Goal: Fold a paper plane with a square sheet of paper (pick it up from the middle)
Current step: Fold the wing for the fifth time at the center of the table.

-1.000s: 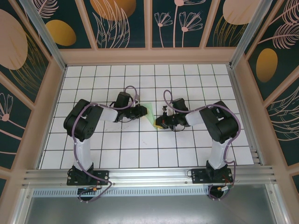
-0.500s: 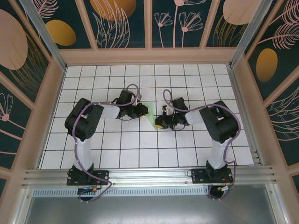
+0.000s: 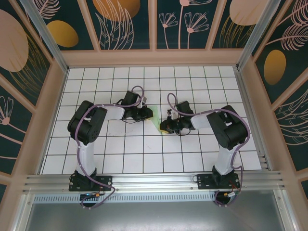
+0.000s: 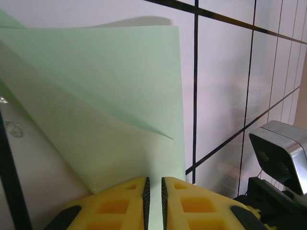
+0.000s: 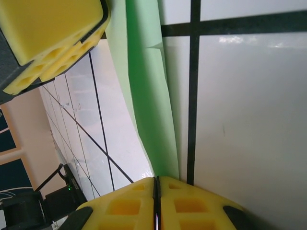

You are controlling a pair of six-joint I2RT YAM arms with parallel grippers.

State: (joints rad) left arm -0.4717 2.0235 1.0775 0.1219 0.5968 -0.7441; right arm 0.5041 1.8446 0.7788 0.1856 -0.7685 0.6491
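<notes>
Jaws: left jaws slightly parted over the thin, pale mint-green, partly folded square sheet of paper (image 4: 120,96); right jaws pressed together, the paper's narrow end apparently caught in their seam.
Paper: between the two arms over the middle of the white grid-tiled counter (image 3: 144,149), one flap raised along a diagonal crease; contact with the counter unclear.
Long axis: top view, roughly 11 to 5 o'clock.
Bearing: paper at 3 o'clock of the left jaws, at 10 o'clock of the right jaws.
Nearer arm: neither; each is at an opposite side.
Next move, judged: any fold turns across that axis, so both grippers must keep aligned.
</notes>
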